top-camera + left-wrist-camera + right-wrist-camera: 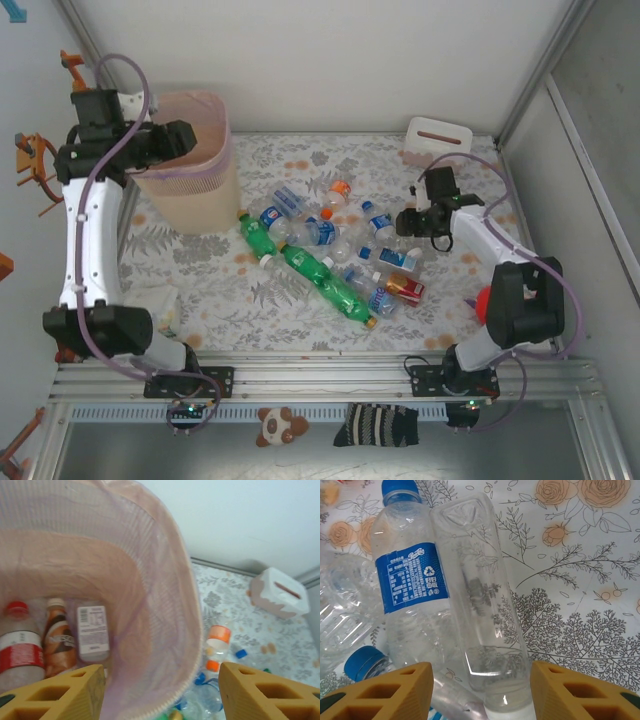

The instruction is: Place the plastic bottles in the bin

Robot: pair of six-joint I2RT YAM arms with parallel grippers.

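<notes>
Plastic bottles (320, 232) lying heaped (two green), three more inside beige bin (195, 200) — pink-lined, upright

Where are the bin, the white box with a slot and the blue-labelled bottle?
bin (190, 205): top external view, beige side wall.
white box (430, 146): top external view, its top face.
blue-labelled bottle (412, 577): right wrist view, its blue label.

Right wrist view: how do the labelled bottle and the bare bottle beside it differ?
The labelled bottle has a blue wrap and blue cap; the bare bottle has no label. The labelled bottle looks round, the bare bottle flat-sided. Both are clear and lie side by side.
</notes>
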